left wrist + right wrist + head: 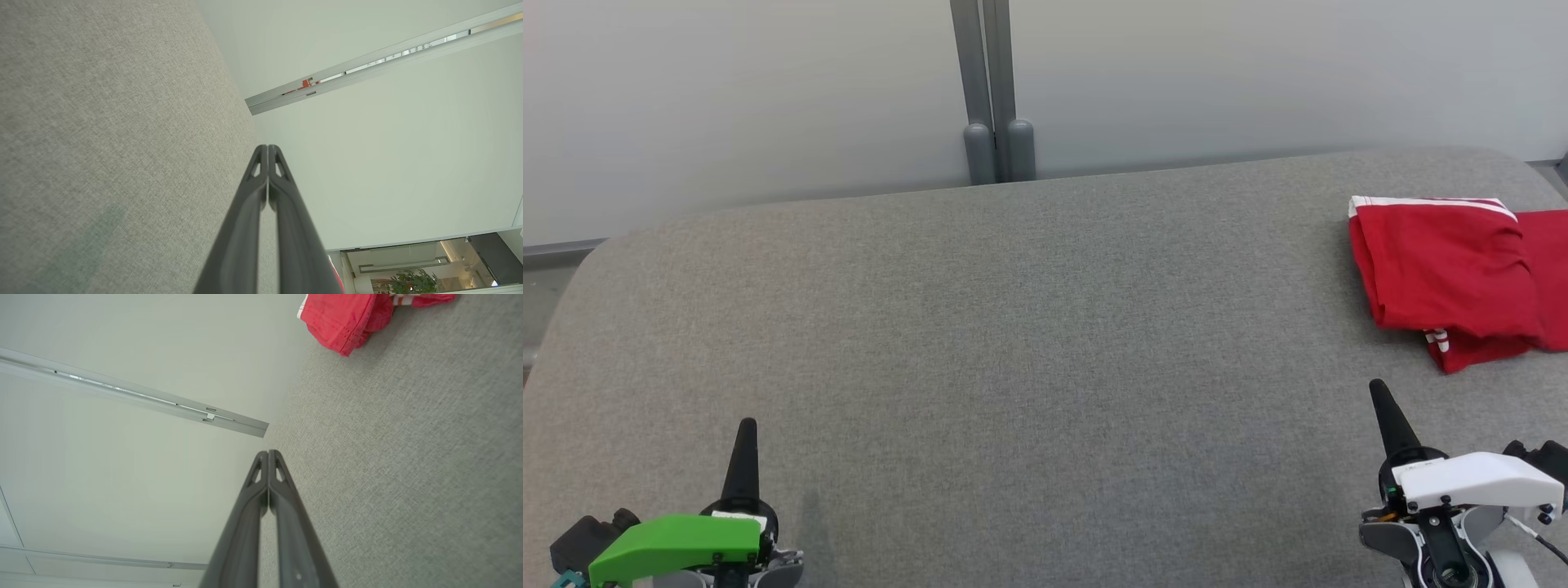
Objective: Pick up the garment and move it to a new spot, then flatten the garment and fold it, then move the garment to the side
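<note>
A red garment (pixel 1454 278) with white stripes lies folded in a compact bundle at the far right of the grey fabric surface (pixel 1013 343); its right part runs off the head view. The right wrist view catches a corner of the garment (pixel 347 318) at its top. My right gripper (pixel 1378 385) is shut and empty, a short way in front of the garment and apart from it. At the lower left my left gripper (pixel 747 425) is shut too, holding nothing, far from the garment. Both wrist views show fingers pressed together: left gripper (pixel 267 147), right gripper (pixel 268 452).
A pale wall with a grey double post (pixel 992 98) stands behind the surface's far edge. The surface's rounded left corner (pixel 588 261) drops off toward the floor.
</note>
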`<state>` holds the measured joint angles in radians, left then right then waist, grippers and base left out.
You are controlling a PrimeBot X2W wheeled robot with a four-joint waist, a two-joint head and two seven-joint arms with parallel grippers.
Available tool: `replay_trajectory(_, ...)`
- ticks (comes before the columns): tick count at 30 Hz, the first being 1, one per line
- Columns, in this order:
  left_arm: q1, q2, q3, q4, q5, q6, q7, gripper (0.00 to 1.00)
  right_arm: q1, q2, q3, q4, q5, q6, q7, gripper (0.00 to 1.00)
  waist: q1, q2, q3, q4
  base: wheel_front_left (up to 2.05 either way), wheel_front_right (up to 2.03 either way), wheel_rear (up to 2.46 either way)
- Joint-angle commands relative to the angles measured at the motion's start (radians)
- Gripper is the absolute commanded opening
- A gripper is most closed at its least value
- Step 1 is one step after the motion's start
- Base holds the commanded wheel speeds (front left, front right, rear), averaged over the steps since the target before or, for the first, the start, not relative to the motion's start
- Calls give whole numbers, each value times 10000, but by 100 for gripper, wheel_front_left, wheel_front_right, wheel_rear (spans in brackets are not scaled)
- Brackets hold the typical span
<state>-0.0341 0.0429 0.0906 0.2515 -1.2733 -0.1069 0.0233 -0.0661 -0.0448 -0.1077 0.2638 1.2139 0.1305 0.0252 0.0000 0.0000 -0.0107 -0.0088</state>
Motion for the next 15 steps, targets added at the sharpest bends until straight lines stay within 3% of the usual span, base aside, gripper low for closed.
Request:
replay_trajectory(1, -270, 85, 42, -89, -271, -96, 58, 0, -161, -62, -27, -101, 268, 5, 71, 0, 0, 0, 4, 3, 0, 0, 0)
replay_trajectory(15, -468, 95, 123, -82, -1406, -153, 378, 0, -289, -69, -44, -144, 1603, 5, 376, 0, 0, 0, 46, 30, 0, 0, 0)
